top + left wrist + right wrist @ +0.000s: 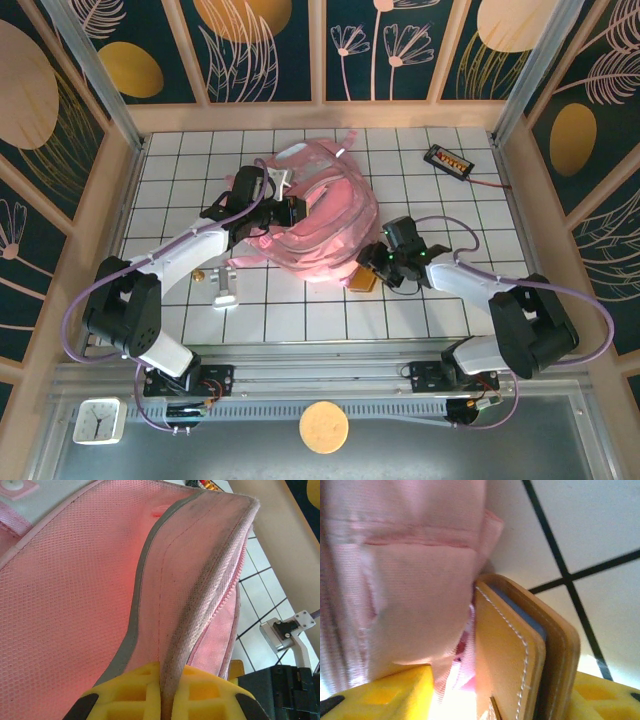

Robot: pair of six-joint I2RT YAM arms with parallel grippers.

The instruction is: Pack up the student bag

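Student bag: centre frame; tan wallet outside, at its lower right.
Left gripper: pinched tight on the bag's rim.
Right gripper: straddles the wallet; not yet clamped.
Remaining: wallet goes in.

No legible text; clock face numerals, black device label too small

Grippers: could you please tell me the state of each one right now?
Left gripper: shut on the student bag, at its edge.
Right gripper: astride the tan leather case; not yet gripping it.
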